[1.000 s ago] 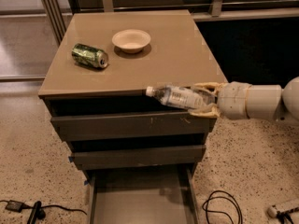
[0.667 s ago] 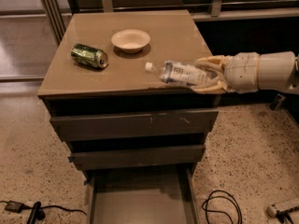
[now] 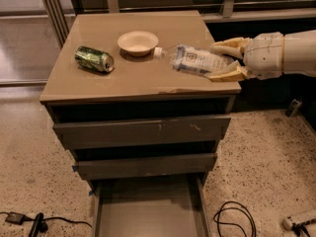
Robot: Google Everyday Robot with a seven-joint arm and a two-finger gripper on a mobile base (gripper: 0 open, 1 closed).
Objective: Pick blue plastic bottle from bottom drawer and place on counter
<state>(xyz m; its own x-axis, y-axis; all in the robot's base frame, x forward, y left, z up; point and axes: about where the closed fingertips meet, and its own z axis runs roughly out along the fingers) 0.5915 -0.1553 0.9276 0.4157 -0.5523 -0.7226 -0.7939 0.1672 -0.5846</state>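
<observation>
Floor and surroundings: speckled terrazzo, with a black cable [image 3: 232,218] looped at lower right; a three-drawer cabinet stands in the middle.
Counter: the counter [image 3: 143,80] is a glossy tan top with a thin edge.
Bystanders on counter: a green can [image 3: 94,59] lies on its side at the left, and a pale bowl [image 3: 138,42] sits near the back centre, well apart from my fingers.
Bottom drawer: the bottom drawer [image 3: 148,214] is pulled open with its flat grey floor showing.
Blue plastic bottle, position: the blue plastic bottle [image 3: 192,59] lies near horizontal over the right part of the counter. Its white cap [image 3: 158,52] points left and sits just beside the bowl.
Contact with counter: the bottle is held clear above the top.
Handling, judged: it looks light and thin-walled, so it is likely to dent under a hard squeeze. It is also smooth and round, so it is liable to roll once let go on its side.
Hold point, judged: the lower body near the base is the stiffest place to take it, clear of the label's middle.
Gripper, position: my gripper [image 3: 221,61] reaches in from the right, over the counter's right edge.
Gripper, state: the two tan fingers [image 3: 226,45] are narrowed onto the bottle's base end, one above and one below, and they grip nothing else.
</observation>
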